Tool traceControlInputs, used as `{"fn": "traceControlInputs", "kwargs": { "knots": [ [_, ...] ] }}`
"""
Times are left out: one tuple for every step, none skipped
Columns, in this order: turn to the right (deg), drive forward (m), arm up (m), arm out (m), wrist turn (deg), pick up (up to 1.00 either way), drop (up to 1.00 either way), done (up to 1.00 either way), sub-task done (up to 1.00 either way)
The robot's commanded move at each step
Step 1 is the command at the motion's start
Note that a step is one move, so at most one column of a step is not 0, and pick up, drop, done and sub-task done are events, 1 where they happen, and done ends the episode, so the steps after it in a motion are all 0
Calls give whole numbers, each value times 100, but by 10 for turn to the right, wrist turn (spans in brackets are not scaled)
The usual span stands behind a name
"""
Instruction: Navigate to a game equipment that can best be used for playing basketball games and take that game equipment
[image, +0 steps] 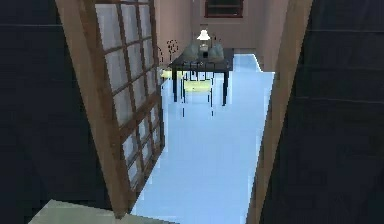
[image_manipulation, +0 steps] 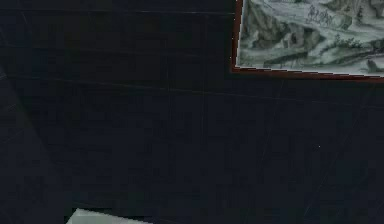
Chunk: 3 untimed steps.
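Note:
Through a doorway in the forward view lies a room with a pale blue floor (image: 215, 150). At its far end stands a dark table (image: 202, 65) with chairs that have yellowish seats (image: 197, 87). A small white lamp-like thing (image: 204, 37) sits on the table. I make out no ball.
A brown-framed glass-paned door (image: 125, 95) stands swung open at the forward view's left. Dark walls (image: 335, 120) flank the doorway on both sides. In the arm side view a dark wall (image_manipulation: 150, 120) is close, with a framed grey-green picture (image_manipulation: 310, 35) at the upper right.

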Motion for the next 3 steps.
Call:
{"fn": "traceControlInputs", "kwargs": {
  "knots": [
    [30,0,0,0,0,0,0,0,0],
    [0,100,0,0,0,0,0,0,0],
    [30,0,0,0,0,0,0,0,0]
  ]
}}
